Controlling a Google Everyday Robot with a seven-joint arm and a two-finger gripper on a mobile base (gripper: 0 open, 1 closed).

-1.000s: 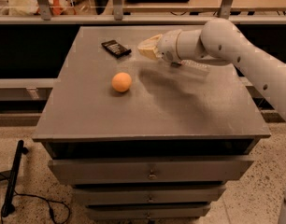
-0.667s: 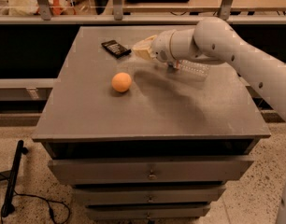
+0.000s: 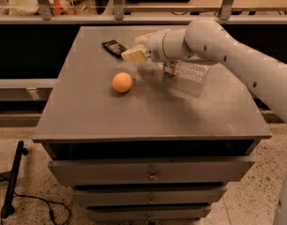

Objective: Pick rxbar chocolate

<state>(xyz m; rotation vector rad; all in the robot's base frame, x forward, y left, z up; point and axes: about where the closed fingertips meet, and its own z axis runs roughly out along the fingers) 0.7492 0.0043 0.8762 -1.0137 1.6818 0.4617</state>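
The rxbar chocolate, a small flat black bar with pale lettering, lies on the far left part of the grey cabinet top. My gripper reaches in from the right on a white arm and hovers just right of the bar, a little above the surface, pale fingers pointing left at it. The fingers look spread apart with nothing between them.
An orange ball sits in front of the bar, left of centre. A clear plastic water bottle lies on its side under my forearm. Behind the cabinet runs a rail with a shelf and clutter.
My gripper has moved left, closer to the black bar. The ball, bar and bottle have stayed put.
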